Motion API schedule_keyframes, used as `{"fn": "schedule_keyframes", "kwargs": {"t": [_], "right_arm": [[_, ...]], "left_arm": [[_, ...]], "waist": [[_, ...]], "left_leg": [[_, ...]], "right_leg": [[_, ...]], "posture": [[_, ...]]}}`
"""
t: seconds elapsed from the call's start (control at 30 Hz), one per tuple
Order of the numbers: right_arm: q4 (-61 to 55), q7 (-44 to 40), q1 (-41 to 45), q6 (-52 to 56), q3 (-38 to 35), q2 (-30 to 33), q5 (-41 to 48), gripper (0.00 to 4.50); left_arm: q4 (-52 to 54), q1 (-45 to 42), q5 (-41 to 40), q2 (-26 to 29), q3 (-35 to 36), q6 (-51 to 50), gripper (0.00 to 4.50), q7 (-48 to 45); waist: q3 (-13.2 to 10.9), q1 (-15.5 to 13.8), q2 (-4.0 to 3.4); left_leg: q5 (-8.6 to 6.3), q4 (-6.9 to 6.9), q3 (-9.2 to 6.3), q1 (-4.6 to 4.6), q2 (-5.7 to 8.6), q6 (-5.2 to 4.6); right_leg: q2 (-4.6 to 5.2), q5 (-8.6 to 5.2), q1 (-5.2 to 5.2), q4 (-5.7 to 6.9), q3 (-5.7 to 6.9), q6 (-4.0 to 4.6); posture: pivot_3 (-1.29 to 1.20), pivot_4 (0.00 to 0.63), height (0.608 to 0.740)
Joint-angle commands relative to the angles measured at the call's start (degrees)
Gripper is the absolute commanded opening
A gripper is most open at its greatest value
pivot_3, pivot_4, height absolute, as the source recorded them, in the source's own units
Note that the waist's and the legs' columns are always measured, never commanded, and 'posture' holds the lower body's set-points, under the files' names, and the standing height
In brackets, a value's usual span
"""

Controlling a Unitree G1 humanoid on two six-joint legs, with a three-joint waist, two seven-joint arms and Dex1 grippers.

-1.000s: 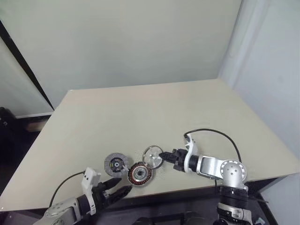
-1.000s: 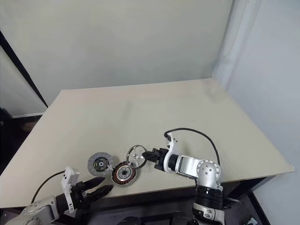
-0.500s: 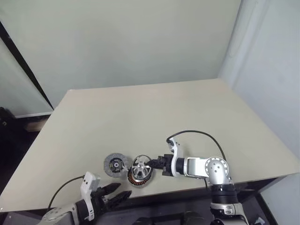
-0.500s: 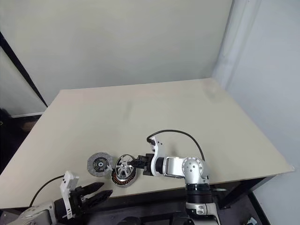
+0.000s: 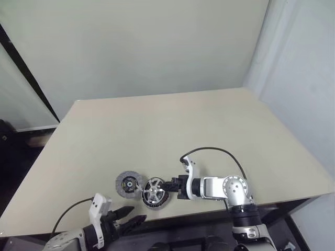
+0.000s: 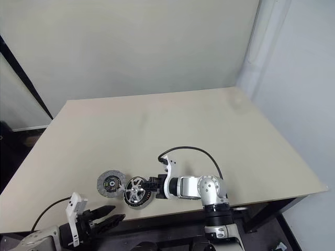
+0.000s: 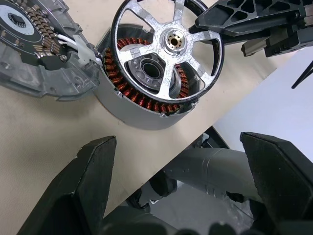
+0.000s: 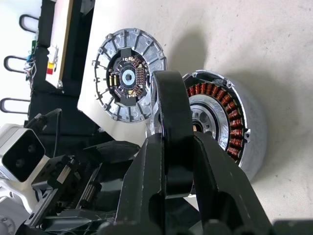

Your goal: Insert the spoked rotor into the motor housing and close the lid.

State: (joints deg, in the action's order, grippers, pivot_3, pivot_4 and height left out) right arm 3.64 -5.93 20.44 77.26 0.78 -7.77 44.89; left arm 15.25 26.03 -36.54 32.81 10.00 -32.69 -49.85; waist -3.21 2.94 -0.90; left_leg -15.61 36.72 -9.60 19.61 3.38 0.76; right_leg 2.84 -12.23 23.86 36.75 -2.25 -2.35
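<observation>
The motor housing (image 5: 153, 191), a round grey disc ringed with copper windings, sits on the beige counter (image 5: 172, 130) near its front edge. At its nine o'clock lies a round grey lid (image 5: 127, 183). The shiny silver spoked rotor (image 7: 168, 41) hangs tilted over the housing, clenched by the right fingers (image 5: 170, 186). Left fingers (image 5: 129, 215) spread wide between seven and eight o'clock.
</observation>
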Motion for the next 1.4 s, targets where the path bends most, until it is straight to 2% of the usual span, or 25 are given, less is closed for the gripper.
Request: {"fn": "schedule_keyframes", "kwargs": {"t": [0.03,0.53,0.9,1.2,1.3,1.4], "right_arm": [[0.5,-0.7,-5.1,-0.8,4.2,-6.0,-0.7,0.43],[0.2,-4.1,-4.7,-3.2,8.0,-2.6,-2.6,0.43],[-5.1,-4.8,-4.0,-1.6,6.0,-0.5,-0.4,4.13],[-15.1,-6.2,-2.4,2.5,2.9,4.1,1.9,4.13],[-19.3,-10.0,-1.9,-5.6,11.3,12.3,-5.1,4.13],[-19.8,-12.8,-2.6,-13.6,15.9,15.6,-9.5,4.13]], "left_arm": [[2.0,-0.2,-0.2,0.4,1.2,0.7,4.34,0.1],[1.2,-1.7,0.8,0.4,0.3,1.1,4.34,0.0],[0.1,-3.6,2.0,0.0,-0.8,1.4,4.34,-0.5],[-0.7,-4.3,2.2,0.0,-1.5,1.9,4.34,-0.8],[-1.1,-4.5,2.2,-0.1,-1.4,2.3,4.34,-1.0],[-1.1,-4.4,1.9,-0.3,-1.1,2.2,4.34,-0.8]], "waist": [[0.0,0.0,0.00],[0.1,0.0,0.09],[0.1,0.0,0.15],[0.1,-0.1,0.22],[0.1,-0.1,0.21],[0.1,0.0,0.30]], "left_leg": [[0.00,-0.01,0.02,0.00,0.00,0.00],[-0.02,-0.21,0.71,-0.02,-0.21,-0.02],[-0.06,-0.13,1.00,-0.02,-0.40,-0.03],[-0.07,-0.10,1.00,0.04,-0.38,-0.04],[-0.08,-0.11,1.00,0.04,-0.38,-0.04],[-0.10,-0.10,1.07,0.04,-0.35,-0.04]], "right_leg": [[0.00,0.00,0.01,0.00,0.00,0.00],[0.07,0.01,0.27,0.02,-0.07,-0.01],[0.06,0.01,0.35,0.02,-0.05,-0.01],[0.06,0.08,0.37,0.02,-0.05,-0.11],[0.06,0.07,0.39,0.01,-0.04,-0.10],[0.12,0.02,0.37,-0.02,-0.06,-0.01]], "posture": [[0.00,0.000,0.740],[0.00,0.000,0.740],[0.00,0.000,0.740],[0.00,0.000,0.740],[0.00,0.000,0.740],[0.00,0.000,0.740]]}}
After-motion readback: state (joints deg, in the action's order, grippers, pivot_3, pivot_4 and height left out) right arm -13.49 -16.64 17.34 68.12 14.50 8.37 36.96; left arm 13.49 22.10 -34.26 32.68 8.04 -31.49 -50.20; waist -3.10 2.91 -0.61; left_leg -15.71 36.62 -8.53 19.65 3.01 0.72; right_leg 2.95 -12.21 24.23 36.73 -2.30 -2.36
